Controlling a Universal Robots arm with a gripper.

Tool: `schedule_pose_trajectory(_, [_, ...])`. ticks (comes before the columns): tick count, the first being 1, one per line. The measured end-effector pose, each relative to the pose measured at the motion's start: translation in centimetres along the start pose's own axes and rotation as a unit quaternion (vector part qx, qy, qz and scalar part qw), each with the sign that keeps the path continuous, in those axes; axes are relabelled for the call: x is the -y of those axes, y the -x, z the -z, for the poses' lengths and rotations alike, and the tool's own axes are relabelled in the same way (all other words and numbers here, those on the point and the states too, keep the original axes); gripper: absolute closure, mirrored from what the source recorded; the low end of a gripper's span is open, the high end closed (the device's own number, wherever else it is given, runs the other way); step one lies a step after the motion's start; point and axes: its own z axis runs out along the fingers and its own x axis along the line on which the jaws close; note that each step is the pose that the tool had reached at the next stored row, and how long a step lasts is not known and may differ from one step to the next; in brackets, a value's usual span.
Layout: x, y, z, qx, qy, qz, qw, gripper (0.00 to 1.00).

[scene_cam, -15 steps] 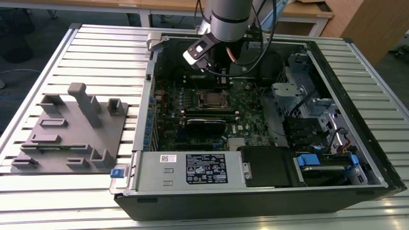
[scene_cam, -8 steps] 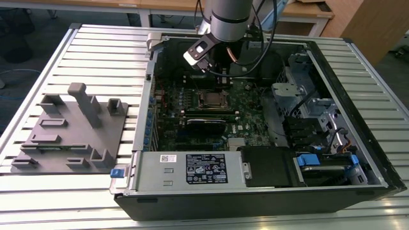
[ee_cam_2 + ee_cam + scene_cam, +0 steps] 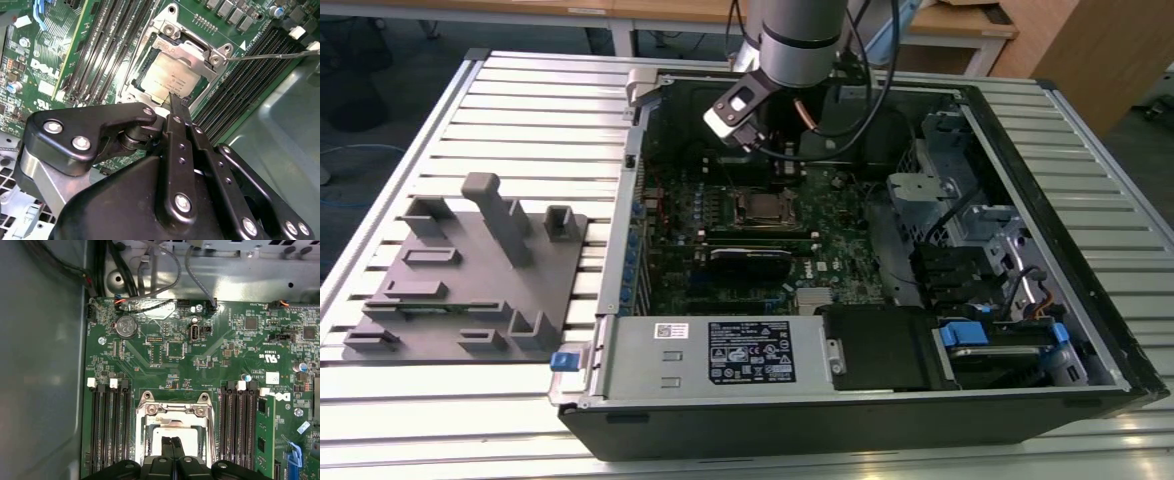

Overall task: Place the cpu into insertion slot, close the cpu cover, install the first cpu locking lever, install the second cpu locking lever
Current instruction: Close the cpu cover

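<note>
The arm [image 3: 798,40] reaches down from the far side into the open computer case [image 3: 1067,300], wrist pointing almost straight down. The gripper [image 3: 171,444] [image 3: 176,102] is low over the socket, fingers pressed tight together with nothing pinched between them. The tips hang at the edge of the cpu [image 3: 167,80], contact unclear. The cpu sits in the insertion slot [image 3: 140,75], faint print on its silver top, with the cpu cover [image 3: 172,410] lying down around it. A thin lever [image 3: 270,56] juts from the socket's corner. White lettering dots the green motherboard [image 3: 210,370]. At the near edge, the power-supply box [image 3: 640,365] wears a black-and-white label [image 3: 750,352]
</note>
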Motion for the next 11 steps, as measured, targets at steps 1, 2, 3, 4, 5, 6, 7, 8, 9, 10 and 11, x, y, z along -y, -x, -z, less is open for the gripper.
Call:
schedule_pose_trajectory(1, [0.0,0.0,0.0,-0.0001,-0.0001,0.006,1.0,0.9])
schedule_pose_trajectory(2, [0.0,0.0,0.0,-0.0002,-0.0001,0.012,0.9999,0.9])
schedule_pose_trajectory(3, [0.0,0.0,0.0,-0.0003,-0.0002,0.017,0.9999,0.9])
schedule_pose_trajectory(4, [0.0,0.0,-0.01,-0.0004,-0.0002,0.02,0.9998,0.9])
schedule_pose_trajectory(5, [0.0,0.0,0.0,-0.0004,-0.0002,0.02,0.9998,0.9])
schedule_pose_trajectory(6, [0.0,0.0,0.0,-0.0004,-0.0002,0.02,0.9998,0.9])
schedule_pose_trajectory(7, [0.0,0.0,0.0,-0.0004,-0.0002,0.021,0.9998,0.9])
schedule_pose_trajectory(8, [0.0,0.0,-0.01,-0.0004,-0.0002,0.021,0.9998,0.9])
schedule_pose_trajectory(9, [0.0,0.0,0.0,-0.0004,-0.0002,0.021,0.9998,0.9])
schedule_pose_trajectory(10, [0.0,0.0,-0.01,-0.0004,-0.0002,0.021,0.9998,0.9])
schedule_pose_trajectory(11, [0.0,0.0,0.0,-0.0004,-0.0003,0.021,0.9998,0.9])
